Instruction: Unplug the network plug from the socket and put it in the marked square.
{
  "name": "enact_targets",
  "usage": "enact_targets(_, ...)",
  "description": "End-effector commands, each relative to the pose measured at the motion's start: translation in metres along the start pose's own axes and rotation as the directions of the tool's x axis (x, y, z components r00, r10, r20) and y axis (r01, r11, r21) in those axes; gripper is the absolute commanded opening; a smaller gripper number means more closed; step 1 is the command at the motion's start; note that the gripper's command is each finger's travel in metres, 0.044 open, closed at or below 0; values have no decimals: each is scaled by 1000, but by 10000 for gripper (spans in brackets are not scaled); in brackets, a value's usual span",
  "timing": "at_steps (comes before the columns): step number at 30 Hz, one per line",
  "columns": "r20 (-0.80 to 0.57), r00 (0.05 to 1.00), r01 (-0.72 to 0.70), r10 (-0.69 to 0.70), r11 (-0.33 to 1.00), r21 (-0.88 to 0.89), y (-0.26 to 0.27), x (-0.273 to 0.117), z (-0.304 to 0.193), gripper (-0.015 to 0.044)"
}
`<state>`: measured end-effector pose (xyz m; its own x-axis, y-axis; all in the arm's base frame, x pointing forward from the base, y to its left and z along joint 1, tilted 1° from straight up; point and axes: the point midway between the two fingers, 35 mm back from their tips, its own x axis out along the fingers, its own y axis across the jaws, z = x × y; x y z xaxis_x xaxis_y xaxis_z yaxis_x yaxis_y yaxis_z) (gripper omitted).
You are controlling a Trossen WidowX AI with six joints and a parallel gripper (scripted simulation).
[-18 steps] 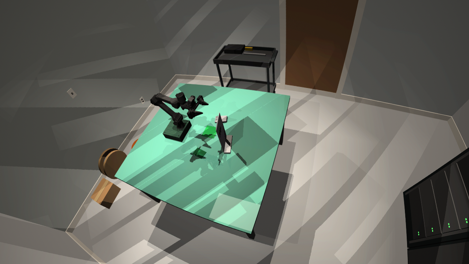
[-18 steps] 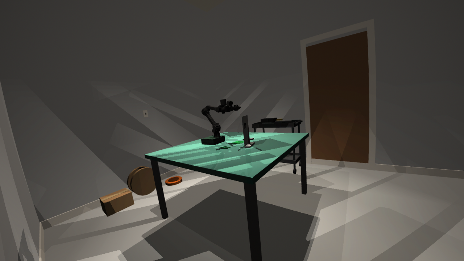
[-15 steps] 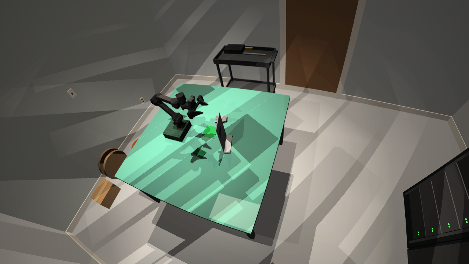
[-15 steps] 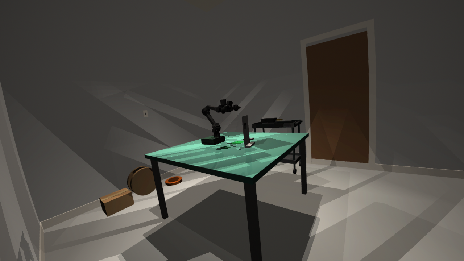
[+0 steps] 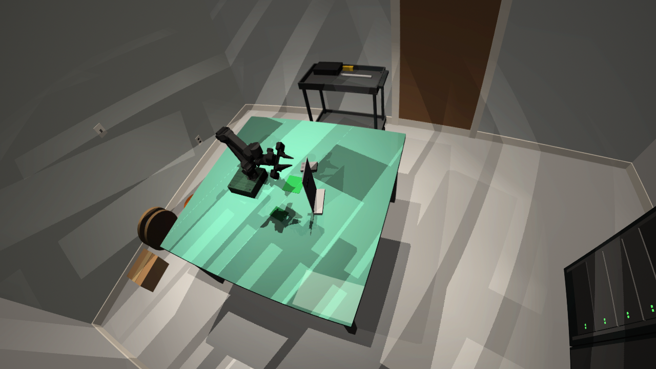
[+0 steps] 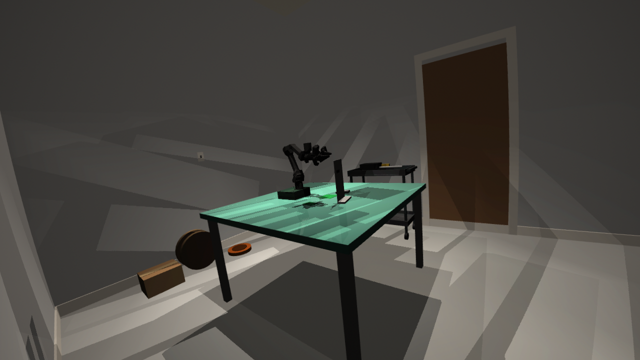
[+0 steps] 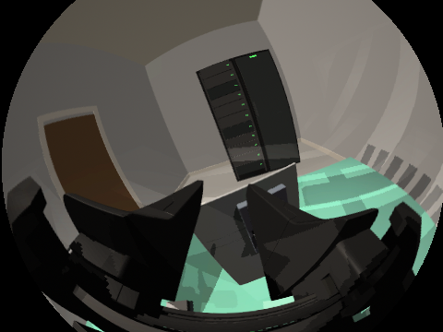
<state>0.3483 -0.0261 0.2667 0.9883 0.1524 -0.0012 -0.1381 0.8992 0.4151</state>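
My gripper (image 5: pixel 291 161) (image 6: pixel 330 155) (image 7: pixel 225 187) is partly open and empty, short of the upright panel (image 5: pixel 309 187) (image 6: pixel 339 181) (image 7: pixel 221 231) on the arm's side, near its top height. In the wrist view the fingers stand apart in front of the panel. The blue-grey socket frame (image 7: pixel 277 190) is partly behind the right finger. The plug and its tab cannot be made out; the right finger covers much of that area. A bright green patch (image 5: pixel 294 184) (image 6: pixel 329 196) lies on the table before the panel, and a darker green patch (image 5: pixel 278 212) lies in shadow. I cannot tell which is the marked square.
The panel's pale feet (image 5: pixel 319 202) (image 6: pixel 344 199) rest on the green table (image 5: pixel 339 293) (image 6: pixel 273 228). The arm's dark base block (image 5: pixel 246 185) (image 6: pixel 293 193) stands across from the panel. A black cart (image 5: pixel 341 82) stands behind the table.
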Motion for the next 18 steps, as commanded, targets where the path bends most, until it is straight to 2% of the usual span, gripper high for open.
enact_targets(1,-31,999,-40,44,989,139,-16,1,-13,156)
enact_targets(9,-77,989,-89,130,915,393,-43,-8,-33,156)
enact_targets(18,-123,966,-94,226,755,649,-69,-29,-57,156)
